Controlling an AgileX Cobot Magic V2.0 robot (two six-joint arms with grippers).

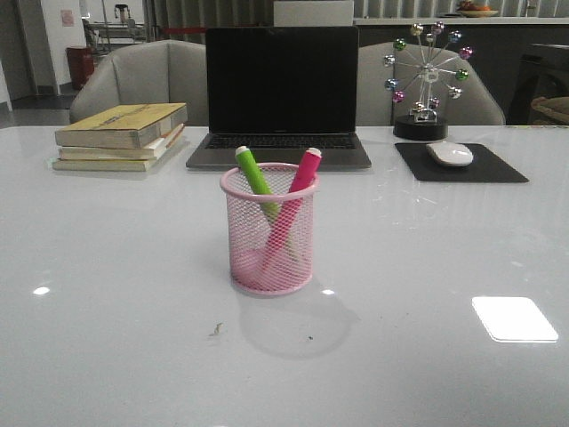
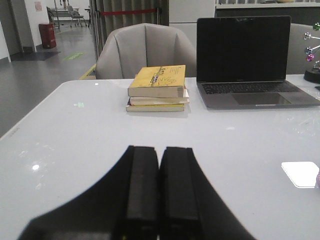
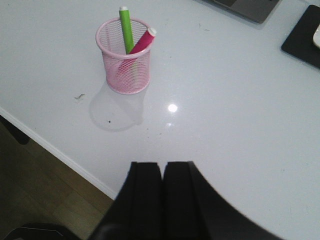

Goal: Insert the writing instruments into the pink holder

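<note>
Both markers, the green marker point(image 1: 256, 172) and the pink marker point(image 1: 303, 171), are seen standing crossed inside the pink holder point(image 1: 269, 233) at mid-bench, so only a clear retreat is judged to be needed. The left fingers point(image 2: 159, 187) and right fingers point(image 3: 163, 192) are pressed closed, empty, well apart from the cup. A laptop point(image 1: 281, 95) at 12 o'clock, books point(image 1: 123, 135) at 10 and a mouse point(image 1: 450, 153) at 2 are kept well clear; nothing is blocked.

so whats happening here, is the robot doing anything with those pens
Nothing is being handled right now. The green marker and the pink marker both stand inside the pink mesh cup, leaning in opposite directions so that they cross, with their whitish ends poking above the rim. The left gripper and the right gripper are both shut and hold nothing, away from the cup. The pens are in the holder, so the job looks done.
</note>
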